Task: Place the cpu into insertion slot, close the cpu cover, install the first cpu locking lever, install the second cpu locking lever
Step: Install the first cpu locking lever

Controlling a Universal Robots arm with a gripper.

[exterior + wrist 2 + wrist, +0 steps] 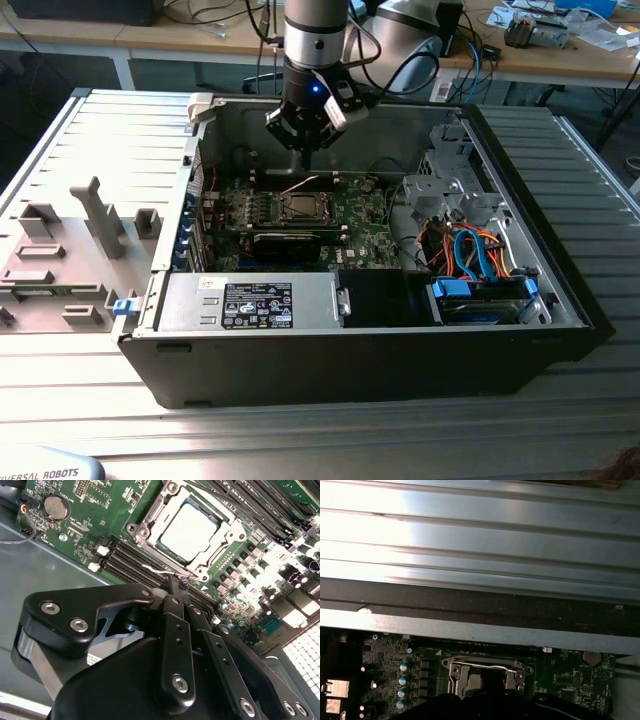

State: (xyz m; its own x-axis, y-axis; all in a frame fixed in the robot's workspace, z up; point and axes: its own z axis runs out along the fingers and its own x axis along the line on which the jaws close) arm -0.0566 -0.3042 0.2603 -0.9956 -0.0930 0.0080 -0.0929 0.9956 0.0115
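The cpu (189, 530) lies flat in the insertion slot (300, 207) in the middle of the green motherboard, silver top up. The cpu cover (227, 530) is down over it, framing the chip. A thin wire locking lever (156, 571) runs along the socket's edge, and in the exterior view it (300, 185) stands slightly raised. My gripper (175, 585) has its black fingers pressed together, their tip right at this lever; whether it touches, I cannot tell. In the exterior view the gripper (305, 155) hangs just above the socket's far side. The first wrist view shows the cover (455, 672) and the lever (485, 666).
Long memory slots (130, 562) and a coin battery (55, 507) flank the socket. A black card (285, 240), the power supply (250, 300) and a drive cage with coloured cables (480, 260) crowd the case. A grey fixture tray (60, 250) lies at the exterior view's left.
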